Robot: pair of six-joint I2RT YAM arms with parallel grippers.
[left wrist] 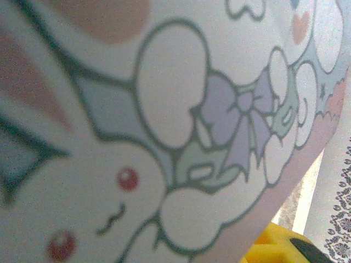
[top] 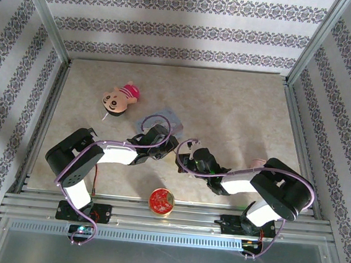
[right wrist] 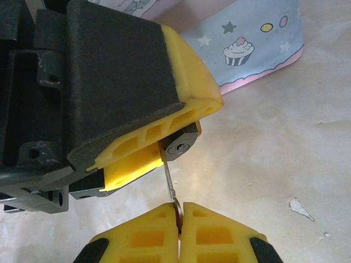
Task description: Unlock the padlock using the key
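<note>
The padlock (right wrist: pixel 182 143), a tiny dark lock, sits clamped between the yellow fingers (right wrist: pixel 192 104) of my left gripper (top: pixel 174 141), its keyhole facing the right wrist camera. My right gripper (right wrist: pixel 179 208) is shut on the round head of the key (right wrist: pixel 170 183). The thin blade slants up to the padlock's left edge, just beside the keyhole and not in the slot. In the left wrist view the pale blue cartoon tin (left wrist: pixel 164 120) lies very close under the gripper, with one yellow finger (left wrist: pixel 274 246) at the bottom right.
The pale blue tin (top: pixel 165 120) lies just behind both grippers. A pink doll (top: pixel 120 98) lies at the back left. A round red disc (top: pixel 162 201) sits at the near edge between the arm bases. Patterned walls enclose the table (top: pixel 240 106).
</note>
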